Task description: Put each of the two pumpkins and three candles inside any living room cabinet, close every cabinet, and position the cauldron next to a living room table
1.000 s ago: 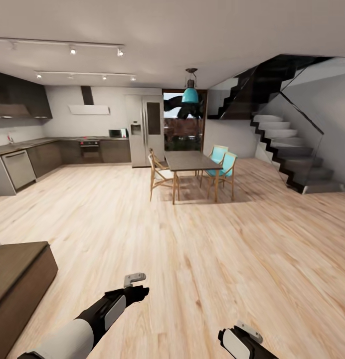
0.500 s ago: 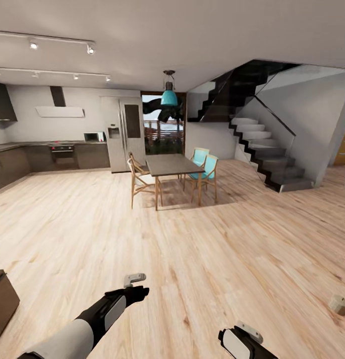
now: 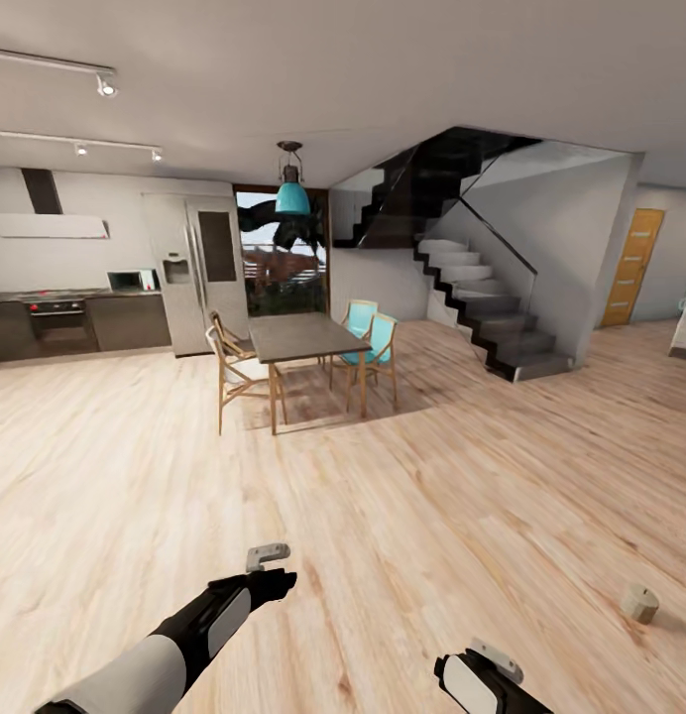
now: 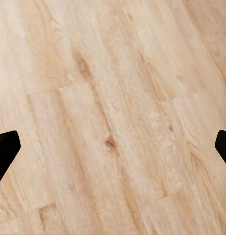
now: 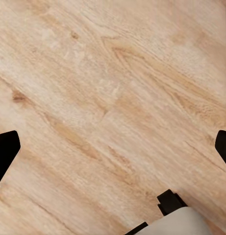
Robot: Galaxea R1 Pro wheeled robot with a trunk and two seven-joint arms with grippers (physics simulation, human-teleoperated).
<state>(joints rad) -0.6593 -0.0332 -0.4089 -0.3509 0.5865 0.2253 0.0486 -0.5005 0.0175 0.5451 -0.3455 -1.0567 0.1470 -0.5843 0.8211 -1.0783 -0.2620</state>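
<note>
Pale wood floor [image 3: 462,516] is stretching ahead, and 1 candle [image 3: 639,603] is standing upright at about 2 o'clock from the robot, well apart from both arms. Judging by that, the robot is searching the room, not grasping. Its left gripper [image 4: 113,147] and right gripper [image 5: 113,147] are hanging released, fingers spread wide over bare boards, holding nothing, probably kept low and tucked for travel. At 12 o'clock a dark dining table [image 3: 298,337] is standing with chairs, stairs [image 3: 482,307] at 1 o'clock.
</note>
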